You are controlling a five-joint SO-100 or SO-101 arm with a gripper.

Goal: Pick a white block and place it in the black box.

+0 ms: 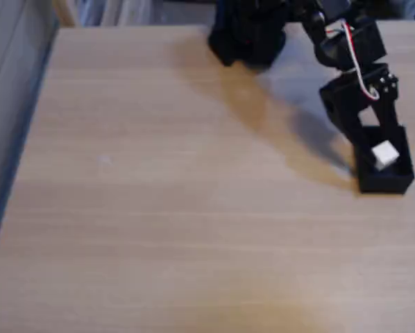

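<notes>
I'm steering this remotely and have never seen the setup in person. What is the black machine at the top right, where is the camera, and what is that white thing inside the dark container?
The single picture comes from a fixed camera that looks down at an angle on a light wooden table. The black machine at the top right is a small robot arm with red and white wires along it. Its base stands near the table's far edge. At its end is the gripper, the two-finger part that grasps things, and it reaches down into the black box, a small open-topped container. The white thing is the white block, a small cube. It is inside the box's opening, right at the gripper's tip. The gripper is holding the cube, but the picture is too blurred to tell whether the cube rests on the box's floor.
</notes>
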